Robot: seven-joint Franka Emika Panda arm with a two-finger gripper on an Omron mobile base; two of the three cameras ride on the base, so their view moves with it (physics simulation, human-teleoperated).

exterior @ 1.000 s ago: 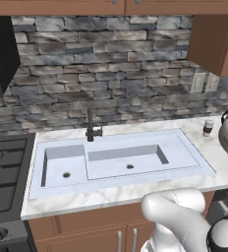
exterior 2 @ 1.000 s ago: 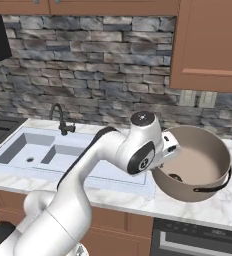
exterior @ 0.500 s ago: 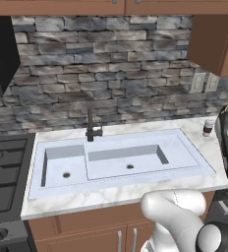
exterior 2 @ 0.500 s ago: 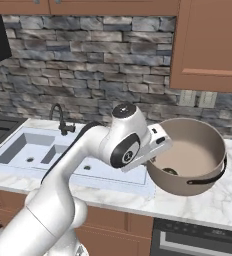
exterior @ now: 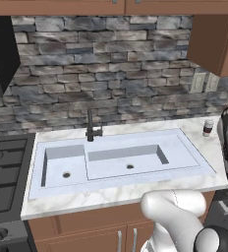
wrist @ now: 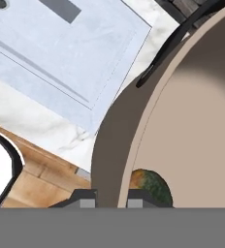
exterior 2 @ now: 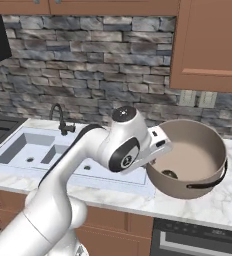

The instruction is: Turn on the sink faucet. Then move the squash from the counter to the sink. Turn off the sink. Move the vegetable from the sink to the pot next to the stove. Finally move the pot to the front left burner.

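While the white arm reaches across the counter [exterior 2: 223,205], its gripper [wrist: 112,196] is closed narrowly on the thick rim of the pot [exterior 2: 193,160], one fingertip outside the wall and one inside, as the hand view shows. From the right base view the pot appears tilted, its mouth turned toward the camera, and seems lifted off the white marble just right of the sink [exterior 2: 18,150]; whether its base touches the slab cannot be told. A dark bail handle curves along the pot's near right side.

Inside the pot, low against the near wall, lies the squash [wrist: 153,186], a small dark green ball with lighter mottling, right beside the inner fingertip. In the right base view it shows as a dark spot on the pale inside, near the bottom.

To the left, the pale double sink sits in the counter with its small bowl on the left and large bowl on the right, each with a round drain. The sink faucet [exterior: 90,127] stands upright at the far edge of the sink, between the two bowls; no water is visible from it. A small jar [exterior: 208,128] with a dark band stands on the counter to the far right of the sink. The stove [exterior: 3,172], with black grates, lies left of the sink.
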